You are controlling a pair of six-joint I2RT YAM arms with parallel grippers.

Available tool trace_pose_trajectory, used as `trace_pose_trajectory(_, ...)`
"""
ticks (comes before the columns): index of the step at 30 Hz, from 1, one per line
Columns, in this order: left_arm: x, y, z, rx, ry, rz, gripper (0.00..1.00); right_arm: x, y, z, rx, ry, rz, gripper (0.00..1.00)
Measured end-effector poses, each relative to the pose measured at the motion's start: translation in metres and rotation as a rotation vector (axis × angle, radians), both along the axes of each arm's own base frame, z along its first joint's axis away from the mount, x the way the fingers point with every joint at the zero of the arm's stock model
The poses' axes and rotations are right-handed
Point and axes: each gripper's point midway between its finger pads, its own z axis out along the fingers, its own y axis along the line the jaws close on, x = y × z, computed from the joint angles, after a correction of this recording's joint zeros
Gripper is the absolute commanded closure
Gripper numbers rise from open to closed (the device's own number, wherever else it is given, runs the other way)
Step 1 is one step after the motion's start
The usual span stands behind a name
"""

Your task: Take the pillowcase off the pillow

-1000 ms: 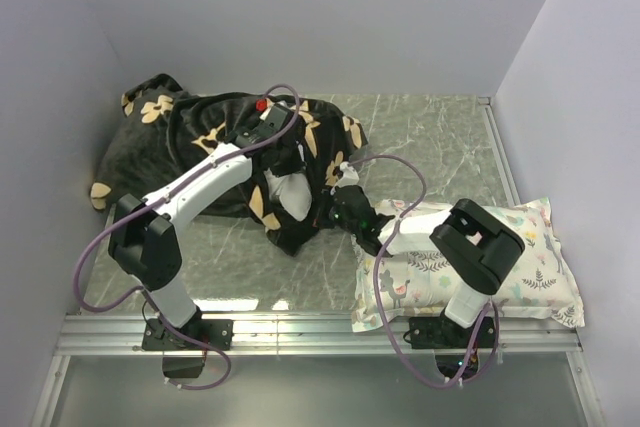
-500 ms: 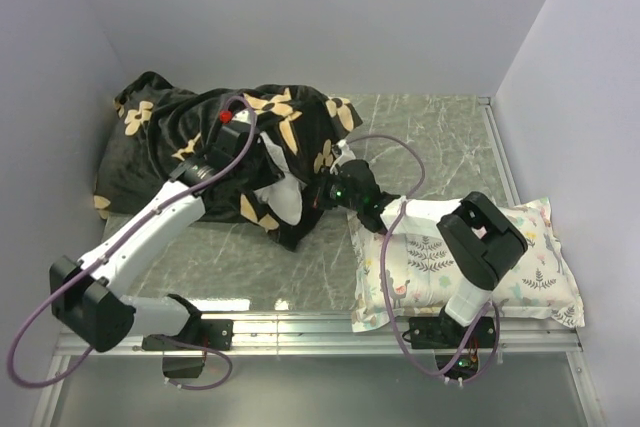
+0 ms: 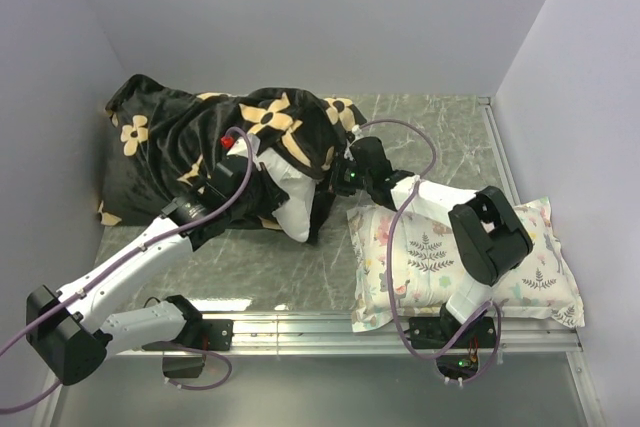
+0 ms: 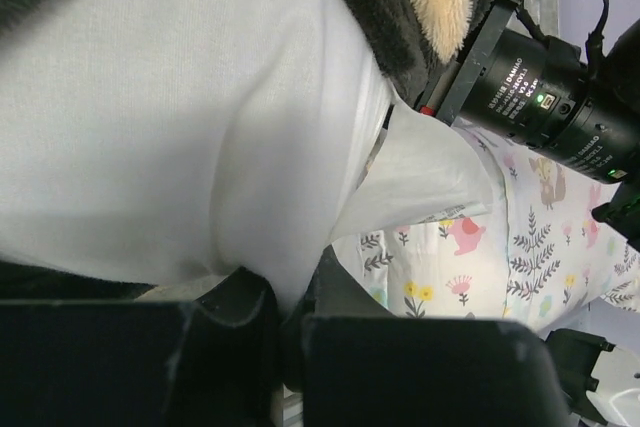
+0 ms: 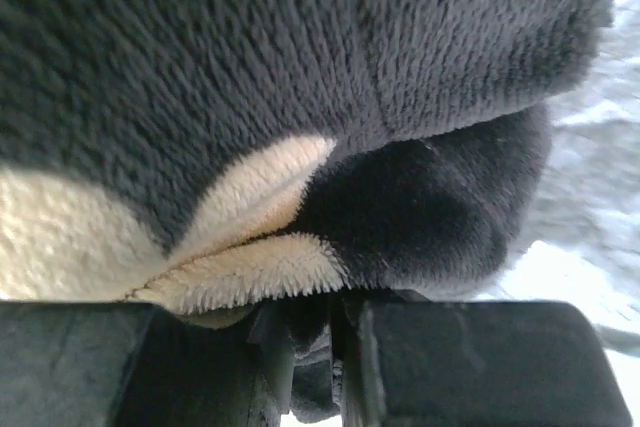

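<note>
The black pillowcase (image 3: 190, 142) with tan flowers lies bunched at the back left. A corner of the white pillow (image 3: 296, 209) sticks out of its open end. My left gripper (image 3: 268, 185) is shut on that corner; in the left wrist view the white pillow cloth (image 4: 180, 117) runs down into the closed jaws of the left gripper (image 4: 290, 312), and a small white tag (image 4: 420, 172) hangs beside it. My right gripper (image 3: 338, 179) is at the pillowcase's right edge. In the right wrist view the right gripper (image 5: 318, 357) has its jaws closed, with a fold of the fuzzy pillowcase (image 5: 300, 67) pinched between them.
A smaller white pillow with a pastel floral print (image 3: 470, 257) lies at the front right, under the right arm. Grey walls close in the left, back and right sides. A metal rail (image 3: 300, 327) runs along the near edge.
My left arm has swung down and to the left, still pinching the pillow. The pillowcase is still at the back left. My right gripper has moved back.
</note>
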Motion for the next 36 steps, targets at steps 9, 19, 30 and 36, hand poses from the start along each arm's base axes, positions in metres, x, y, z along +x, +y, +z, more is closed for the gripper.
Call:
trace_pose_trajectory(9, 0.002, -0.002, 0.001, 0.014, -0.034, 0.021, 1.00, 0.001, -0.019, 0.004, -0.137, -0.027, -0.027, 0.41)
trace_pose_trajectory(19, 0.007, -0.012, -0.022, 0.043, 0.025, 0.014, 1.00, -0.018, -0.053, 0.119, -0.109, -0.337, -0.101, 0.32)
trace_pose_trajectory(30, 0.005, -0.018, -0.029, 0.033, 0.054, 0.008, 1.00, -0.019, -0.013, 0.125, -0.175, -0.397, 0.014, 0.22)
trace_pose_trajectory(36, 0.005, -0.018, -0.029, 0.031, 0.057, 0.010, 1.00, -0.020, 0.003, 0.071, -0.306, -0.303, 0.070, 0.25)
